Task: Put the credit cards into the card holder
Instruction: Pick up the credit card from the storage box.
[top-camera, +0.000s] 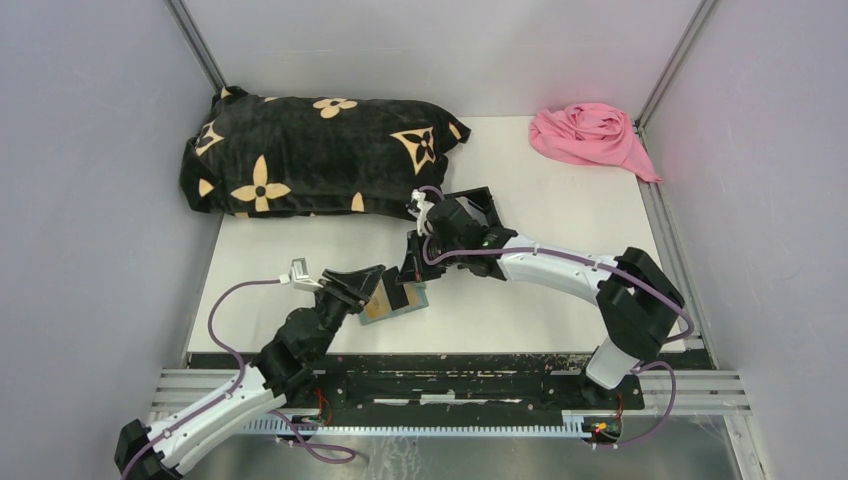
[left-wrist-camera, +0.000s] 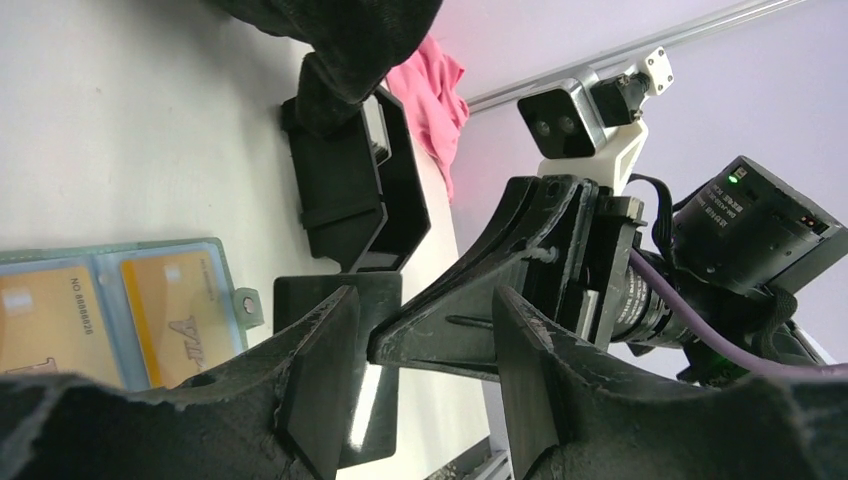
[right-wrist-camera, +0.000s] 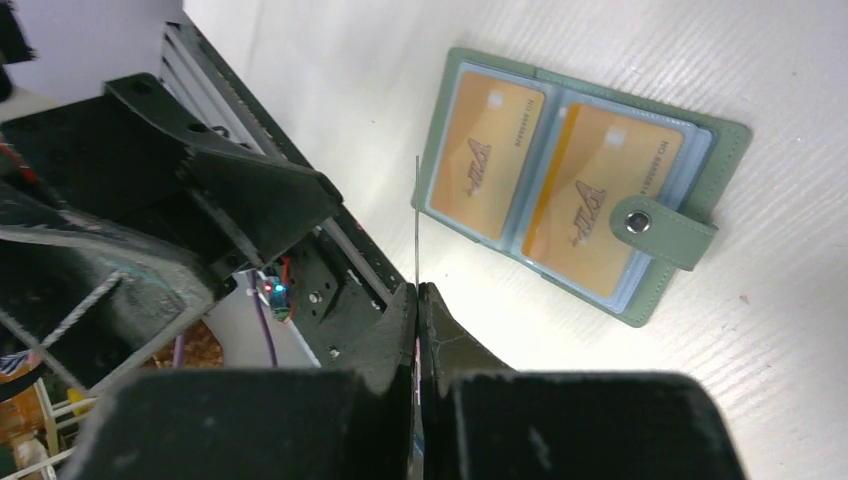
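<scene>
So, the card holder (right-wrist-camera: 720, 165) is lying flat and wide open on the white table (top-camera: 560, 290). In the top view that's bottom-center of the frame, just ahead of the arm bases. In the right wrist view it fills the upper right. It's sage green outside with pale clear sleeves inside, and two tan cards (right-wrist-camera: 490, 150) are already sitting side by side in those sleeves. The snap tab (right-wrist-camera: 665, 232) hangs loose off its right edge.

The right gripper (right-wrist-camera: 417, 295) is pinched tight on one credit card (right-wrist-camera: 417, 220). The left wrist view shows that card is black, but in the right wrist view you only see it edge-on, as a thin line poking up from between the fingers. It hangs just left of the holder in that view, close but not touching it.

The left gripper (left-wrist-camera: 422, 340) has its fingers (left-wrist-camera: 320, 380) spread apart, and I don't see them clamping anything. Its camera looks straight at the other arm's gripper, which crosses the gap between them. The holder shows at the far left of that frame.

Other stuff: a black box (left-wrist-camera: 345, 190) sits further back on the table, near the right wrist. A black cushion (top-camera: 310, 155) with a tan flower print is upper left, and a pink cloth (top-camera: 590, 135) is crumpled in the upper right corner.
</scene>
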